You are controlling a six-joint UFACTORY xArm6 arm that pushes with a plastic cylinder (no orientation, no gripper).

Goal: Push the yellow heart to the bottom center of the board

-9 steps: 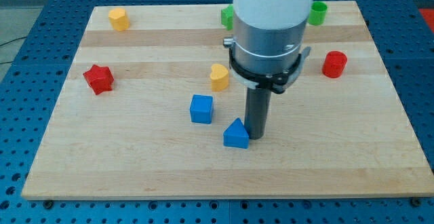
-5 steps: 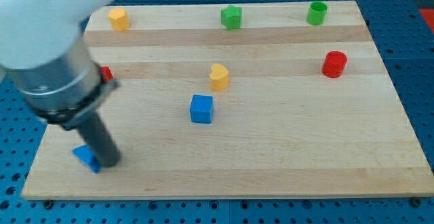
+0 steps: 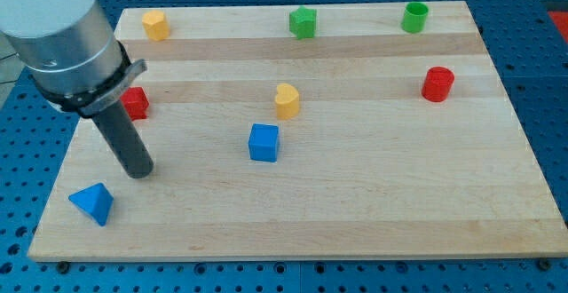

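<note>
Yellow heart [image 3: 287, 100] sits near the middle of the board [image 3: 373, 195], slightly toward the far side, standing free with nothing touching it. Just nearer and a little left of it lies the blue cube [image 3: 264, 142], close but apart. Well to the right is the red cylinder [image 3: 437, 83]. Along the far edge stand the green star [image 3: 303, 22] straight beyond the heart, the green cylinder [image 3: 414, 16] toward the far right, and a second yellow block [image 3: 155, 25] at the far left.

My tip [image 3: 138, 172] rests on the board's left part, well apart from the heart. The arm carries no pincer, only the dark rod, so nothing is grasped. A red block [image 3: 136, 103], partly hidden behind the rod's housing, lies just beyond the tip. The blue triangle [image 3: 92, 203] lies near the near-left corner, a little nearer and left of the tip, not touching it.

The board lies on a blue perforated bench [image 3: 546, 133].
</note>
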